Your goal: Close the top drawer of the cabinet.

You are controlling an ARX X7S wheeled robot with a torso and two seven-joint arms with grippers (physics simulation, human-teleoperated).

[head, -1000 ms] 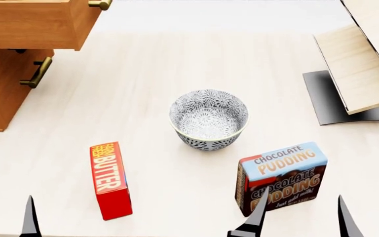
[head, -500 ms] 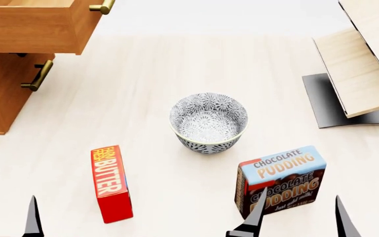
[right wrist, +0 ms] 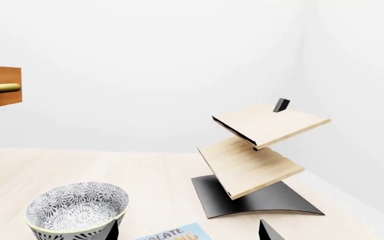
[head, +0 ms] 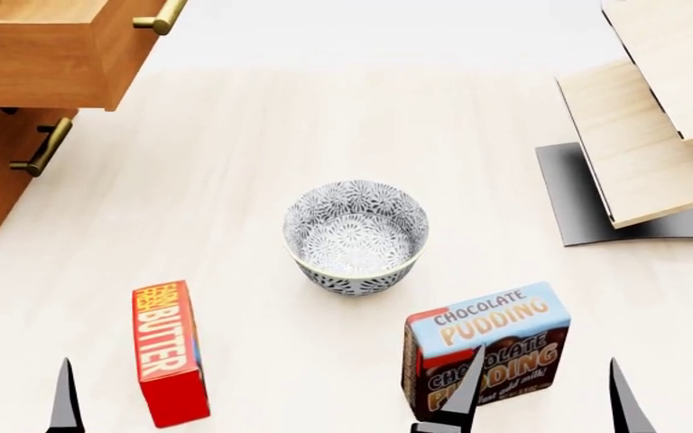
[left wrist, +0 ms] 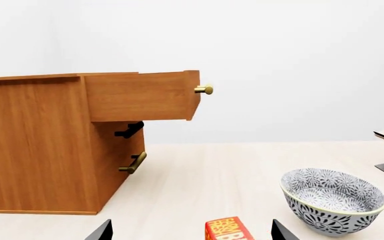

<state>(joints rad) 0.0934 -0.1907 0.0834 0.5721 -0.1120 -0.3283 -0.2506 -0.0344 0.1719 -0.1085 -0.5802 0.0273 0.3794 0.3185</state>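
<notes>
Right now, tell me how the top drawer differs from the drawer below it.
The top drawer is pulled out, jutting past the cabinet; the lower drawer sits shut, flush with the cabinet's front. The top drawer's handle stands well forward of the lower drawer's handle. The lower drawer's handle shows dark in the shadow under the top drawer. Both share orange-brown wood and brass bar handles.
</notes>
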